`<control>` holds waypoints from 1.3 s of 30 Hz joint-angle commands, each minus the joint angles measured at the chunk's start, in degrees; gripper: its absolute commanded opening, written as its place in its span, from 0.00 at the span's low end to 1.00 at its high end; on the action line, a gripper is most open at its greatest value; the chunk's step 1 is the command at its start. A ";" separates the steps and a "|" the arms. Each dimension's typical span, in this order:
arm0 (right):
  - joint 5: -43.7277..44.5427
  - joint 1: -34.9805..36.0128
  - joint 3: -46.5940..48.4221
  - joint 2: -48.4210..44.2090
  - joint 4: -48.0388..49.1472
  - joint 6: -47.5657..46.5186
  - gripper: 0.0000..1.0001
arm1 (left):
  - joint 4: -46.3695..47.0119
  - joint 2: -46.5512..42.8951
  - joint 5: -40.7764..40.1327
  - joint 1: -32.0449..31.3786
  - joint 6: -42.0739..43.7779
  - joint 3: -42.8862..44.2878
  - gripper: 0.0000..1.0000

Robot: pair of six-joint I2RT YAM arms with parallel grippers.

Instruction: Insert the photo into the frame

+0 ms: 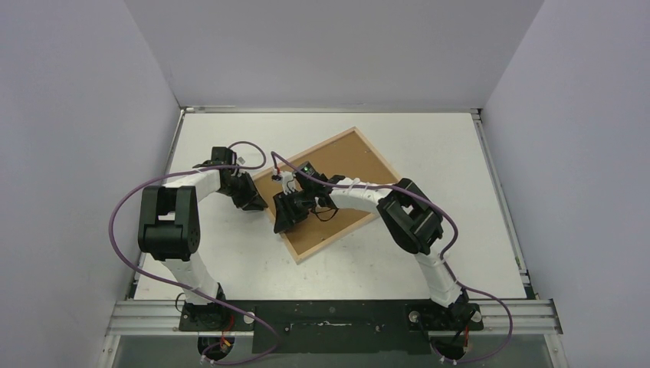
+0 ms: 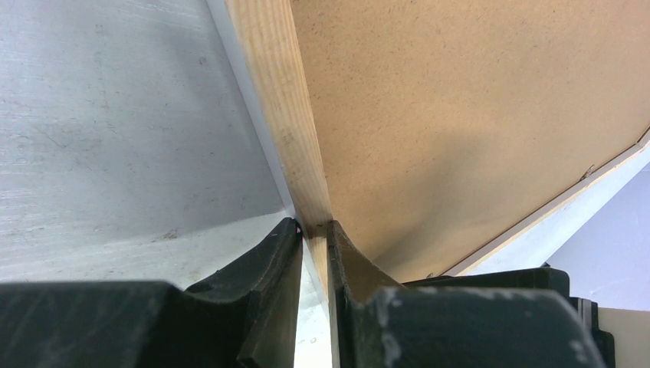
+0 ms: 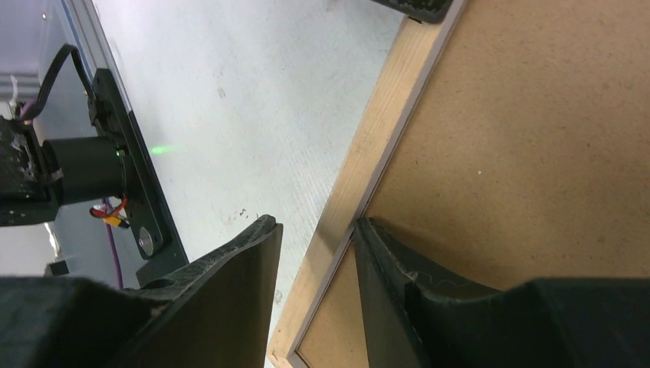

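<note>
1. The left gripper (image 2: 314, 227) is clenched on the frame (image 2: 268, 92), pinching its bare-wood rail. That pinch should stay firm so the frame cannot skid on the table (image 2: 115, 130).
2. The right gripper (image 3: 310, 230) straddles the same rail with its jaws apart, grasping nothing. It should close squarely on the wood, clear of the backing board (image 3: 536, 138).
3. The frame sits back-up at mid-table with the board in its recess. The photo is not visible in any view.

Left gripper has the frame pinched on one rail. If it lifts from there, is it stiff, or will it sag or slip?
Probably stiff: the frame shows a solid-looking wood rail. Likely light, being thin-edged. The left gripper pinches only a narrow strip of that rail, so it may pivot or slip. The backing board might shift if loose.
</note>
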 commanded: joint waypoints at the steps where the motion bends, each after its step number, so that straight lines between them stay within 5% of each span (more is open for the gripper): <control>1: -5.15 1.24 1.62 1.73 -8.26 -6.53 0.41 | -0.64 -0.02 -5.20 0.15 0.78 0.47 0.15; 9: -1.95 0.90 1.01 -0.53 2.95 2.92 0.45 | -2.01 -0.37 -4.59 0.15 1.17 3.31 0.16; 15: 2.36 -0.22 -0.21 -4.48 19.84 15.46 0.50 | -4.12 -1.44 -2.32 0.60 2.47 9.97 0.23; 19: 6.15 -3.07 -3.72 -10.17 22.12 17.91 0.50 | -4.83 -1.96 -0.35 0.94 5.16 15.46 0.29; 27: 27.31 -11.58 -18.81 -27.86 13.74 16.59 0.50 | -3.77 4.18 -1.89 0.99 13.36 28.23 0.38; 33: 44.08 -15.04 -20.79 -37.85 -3.83 17.51 0.51 | -4.04 15.13 -5.44 0.06 17.04 39.50 0.40; 39: 57.22 -17.00 -22.36 -42.52 -17.03 25.69 0.63 | -9.87 26.48 -2.57 -0.33 18.67 50.37 0.42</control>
